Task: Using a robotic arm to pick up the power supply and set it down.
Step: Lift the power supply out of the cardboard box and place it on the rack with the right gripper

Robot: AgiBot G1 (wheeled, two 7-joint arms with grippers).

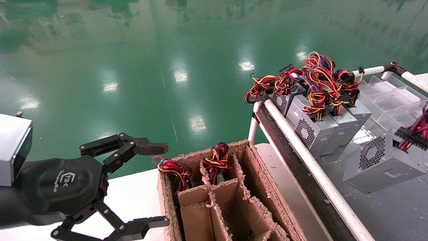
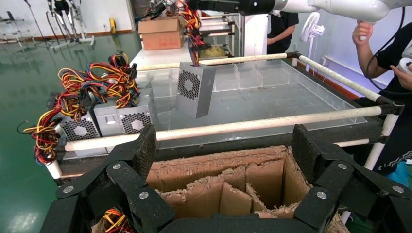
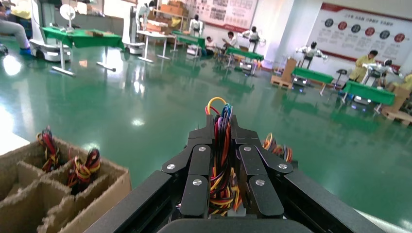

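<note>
The power supply (image 1: 381,164), a grey box with a honeycomb vent, hangs just above the cart's tray. In the left wrist view the power supply (image 2: 194,90) dangles by its wire tail from the white right arm (image 2: 340,7). My right gripper (image 3: 222,126) is shut on that bundle of red, yellow, orange and black wires (image 3: 221,170). The box itself is hidden in the right wrist view. My left gripper (image 1: 157,184) stands open at the lower left, beside the cardboard divider box (image 1: 264,187). In its own view the left gripper (image 2: 224,145) has nothing between its fingers.
Several more power supplies (image 1: 314,130) stand in a row at the cart's far corner under tangled wires (image 1: 317,77). A white rail (image 1: 311,160) edges the cart. Two box compartments hold wire tails (image 1: 172,169). Clear plastic dividers (image 1: 388,97) sit behind. A person (image 2: 388,63) stands beyond the cart.
</note>
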